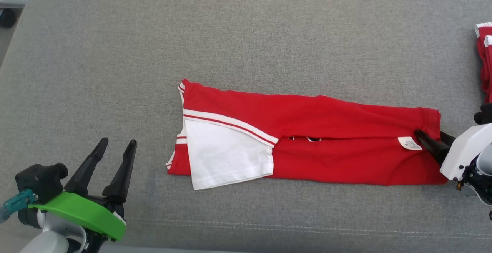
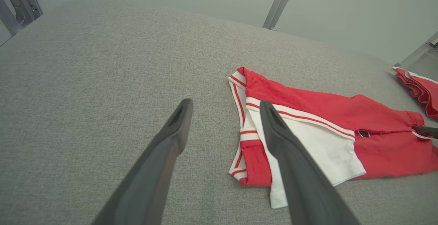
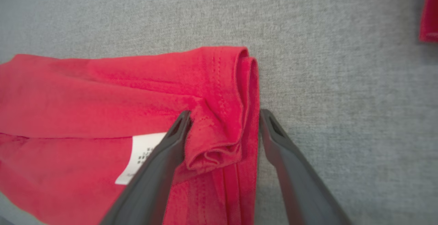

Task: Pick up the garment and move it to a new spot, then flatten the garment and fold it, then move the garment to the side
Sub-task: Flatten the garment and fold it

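Right tool (image 1: 429, 133) open, not clamped: one finger lies on top of the garment (image 1: 346, 160) by the white label (image 1: 409, 143), the other just off its edge, so the jaws straddle a bunched fold of the red hem; in the right wrist view that fold sits btwn the two fingers. Left tool (image 1: 118, 141) open too, nothing in it, low at the robot's front left, near the garment's left end but apart from it. Garment is red w/ white striped trim, folded lengthwise into a long strip, flat on the grey fabric surface (image 1: 246, 34), approx ctr of the head view. Long axis runs left-right, slightly skewed, left end a bit farther from the robot. Trimmed end w/ white panel (image 1: 226, 157) points to the robot's left; plain hem end points right, into the right tool. Second red garment (image 1: 485, 64) at the far right edge, well apart from the strip.
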### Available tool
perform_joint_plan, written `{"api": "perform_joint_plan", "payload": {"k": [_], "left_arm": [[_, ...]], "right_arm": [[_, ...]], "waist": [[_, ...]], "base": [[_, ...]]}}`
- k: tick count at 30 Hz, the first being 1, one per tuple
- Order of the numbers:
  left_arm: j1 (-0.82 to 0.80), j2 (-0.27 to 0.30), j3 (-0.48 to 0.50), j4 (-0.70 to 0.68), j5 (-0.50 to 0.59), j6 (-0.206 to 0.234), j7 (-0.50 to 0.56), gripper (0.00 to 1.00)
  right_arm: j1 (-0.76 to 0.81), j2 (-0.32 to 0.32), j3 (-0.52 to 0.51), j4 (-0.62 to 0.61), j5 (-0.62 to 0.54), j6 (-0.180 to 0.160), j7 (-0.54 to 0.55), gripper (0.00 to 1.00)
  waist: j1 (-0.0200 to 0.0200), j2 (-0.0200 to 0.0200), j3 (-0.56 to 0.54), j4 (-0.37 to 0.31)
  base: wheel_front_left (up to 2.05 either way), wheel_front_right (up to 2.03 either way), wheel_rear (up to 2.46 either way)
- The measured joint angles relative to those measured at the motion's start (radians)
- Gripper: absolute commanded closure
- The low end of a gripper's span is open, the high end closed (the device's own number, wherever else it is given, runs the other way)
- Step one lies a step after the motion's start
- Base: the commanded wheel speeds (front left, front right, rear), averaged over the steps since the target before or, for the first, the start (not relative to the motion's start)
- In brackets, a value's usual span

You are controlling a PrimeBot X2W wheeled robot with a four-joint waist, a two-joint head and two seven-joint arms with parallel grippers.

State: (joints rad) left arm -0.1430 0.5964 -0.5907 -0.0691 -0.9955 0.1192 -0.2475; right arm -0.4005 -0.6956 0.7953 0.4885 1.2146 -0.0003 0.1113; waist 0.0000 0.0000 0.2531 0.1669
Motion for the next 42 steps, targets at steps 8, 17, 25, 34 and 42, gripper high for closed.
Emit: {"api": "perform_joint_plan", "payload": {"k": [8, 17, 25, 34, 42], "left_arm": [[0.026, 0.002, 0.031, -0.018, 0.016, 0.000, 0.000, 0.00], [0.038, 0.001, 0.059, -0.030, 0.024, 0.000, 0.000, 0.00], [0.072, -0.012, 0.077, -0.036, 0.024, 0.000, 0.000, 0.00], [0.083, -0.040, 0.076, -0.049, 0.024, 0.005, 0.009, 0.00], [0.087, -0.063, 0.063, -0.055, 0.024, 0.005, 0.020, 0.00]], "right_arm": [[-0.001, -0.008, -0.003, -0.006, 0.027, 0.019, 0.054, 0.58], [-0.006, 0.015, -0.005, -0.028, 0.053, 0.063, 0.074, 1.00], [-0.011, -0.047, -0.057, -0.024, 0.074, 0.070, 0.073, 1.00], [-0.012, -0.221, -0.129, -0.007, 0.116, 0.053, 0.092, 1.00], [-0.071, -0.153, -0.068, -0.244, 0.117, 0.097, 0.165, 1.00]], "waist": [[0.0000, 0.0000, 0.009, 0.006], [0.0000, 0.0000, 0.003, 0.013], [0.0000, 0.0000, -0.020, -0.003], [0.0000, 0.0001, -0.035, -0.007], [0.0000, 0.0000, -0.044, 0.003]], "base": [[0.00, 0.00, 0.00], [0.00, 0.00, 0.00], [0.00, 0.00, 0.00], [0.00, 0.00, 0.00], [0.00, 0.00, 0.00]]}}
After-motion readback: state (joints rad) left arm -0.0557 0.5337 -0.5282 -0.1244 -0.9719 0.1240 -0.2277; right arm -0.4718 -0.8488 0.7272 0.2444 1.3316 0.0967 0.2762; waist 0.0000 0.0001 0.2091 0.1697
